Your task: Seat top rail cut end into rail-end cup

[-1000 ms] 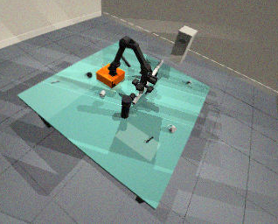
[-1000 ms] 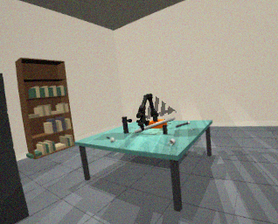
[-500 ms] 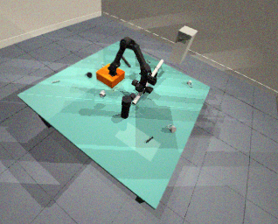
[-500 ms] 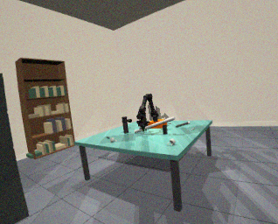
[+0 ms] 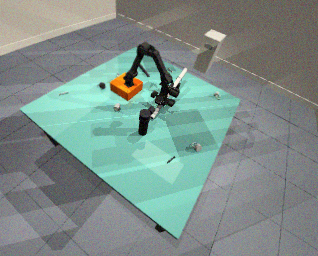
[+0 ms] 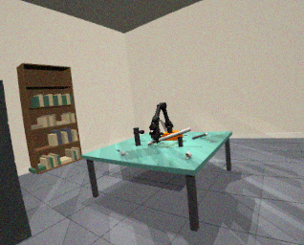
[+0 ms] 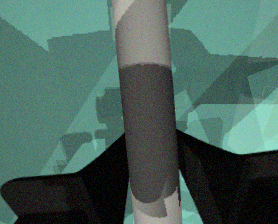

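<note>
1 rail, pincer seemingly closed against 2 edges

The black arm arches high at its elbow, its forearm sloping down to the hand. Both dark fingers stand partly drawn in, closed in a grip, tips opposed.

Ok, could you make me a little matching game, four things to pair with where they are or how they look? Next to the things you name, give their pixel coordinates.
Things:
1. Top rail (image 5: pixel 181 75) (image 6: pixel 180 133) (image 7: pixel 147 110)
2. Arm's pedestal (image 5: pixel 119 90) (image 6: pixel 165 134)
3. Bookshelf (image 6: pixel 22 90)
4. Big post (image 5: pixel 143 125) (image 6: pixel 137 137)

Matches:
A. Brown, standing on the floor
B. Black, upright on the table (image 5: pixel 78 117) (image 6: pixel 153 160)
C. Between the gripper's (image 5: pixel 163 101) (image 6: pixel 155 139) (image 7: pixel 152 150) fingers
D. Orange, on the table

Pairs: 1-C, 2-D, 3-A, 4-B
</note>
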`<move>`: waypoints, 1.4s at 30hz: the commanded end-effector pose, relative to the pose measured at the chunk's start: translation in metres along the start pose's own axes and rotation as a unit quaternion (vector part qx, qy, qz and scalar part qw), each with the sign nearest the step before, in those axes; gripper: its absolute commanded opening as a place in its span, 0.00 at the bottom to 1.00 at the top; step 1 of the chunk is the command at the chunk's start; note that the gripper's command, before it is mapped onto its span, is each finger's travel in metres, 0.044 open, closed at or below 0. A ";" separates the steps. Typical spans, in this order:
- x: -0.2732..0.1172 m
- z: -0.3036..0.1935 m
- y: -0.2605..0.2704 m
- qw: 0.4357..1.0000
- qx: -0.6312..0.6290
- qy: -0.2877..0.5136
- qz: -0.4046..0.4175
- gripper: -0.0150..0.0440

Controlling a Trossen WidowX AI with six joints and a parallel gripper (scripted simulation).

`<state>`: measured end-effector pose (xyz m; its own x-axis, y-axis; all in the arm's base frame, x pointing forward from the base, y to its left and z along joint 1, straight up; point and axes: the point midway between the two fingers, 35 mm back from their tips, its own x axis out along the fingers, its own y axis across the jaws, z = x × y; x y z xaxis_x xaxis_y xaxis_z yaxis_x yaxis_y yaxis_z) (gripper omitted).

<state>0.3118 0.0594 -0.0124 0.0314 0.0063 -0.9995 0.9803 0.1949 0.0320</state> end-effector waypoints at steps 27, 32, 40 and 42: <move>-0.094 0.014 0.008 0.987 -0.011 -0.161 -0.006 0.25; -0.089 0.012 0.007 0.988 -0.012 -0.153 -0.009 0.25; -0.087 0.012 0.006 0.988 -0.012 -0.151 -0.011 0.25; -0.088 0.012 0.006 0.988 -0.012 -0.151 -0.011 0.25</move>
<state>0.3171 0.0484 0.0748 0.0694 -0.2909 -0.9542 0.9770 0.2132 0.0060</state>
